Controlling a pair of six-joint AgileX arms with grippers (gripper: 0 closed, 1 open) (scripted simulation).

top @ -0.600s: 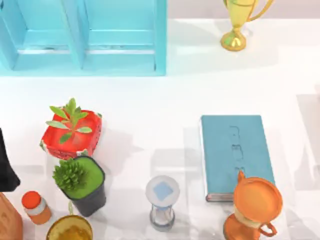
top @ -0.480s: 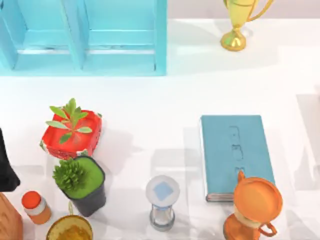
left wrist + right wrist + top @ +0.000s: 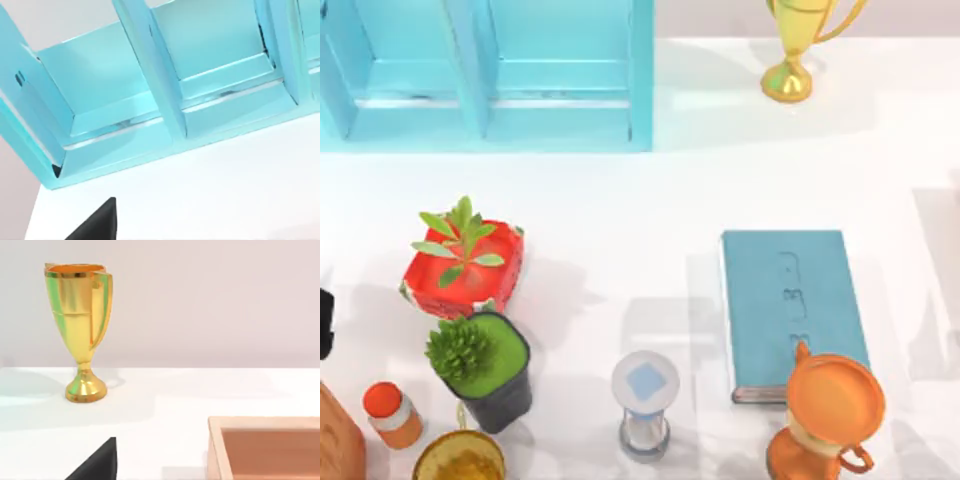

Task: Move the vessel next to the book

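One cup (image 3: 460,458) sits at the table's (image 3: 620,200) left, beside the plant pot (image 3: 492,372), well apart from the book (image 3: 792,310) (right of centre). You cannot tell whether the left claw (image 3: 95,223) or the right claw (image 3: 97,462) is clenched.

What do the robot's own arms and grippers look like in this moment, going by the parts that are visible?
Little of them is in view. The left arm appears as a plain matte black piece at the table's left edge, without visible cables or markings. Each wrist view has one black, wedge-shaped finger tapering to a point: the left gripper's finger and the right gripper's finger.
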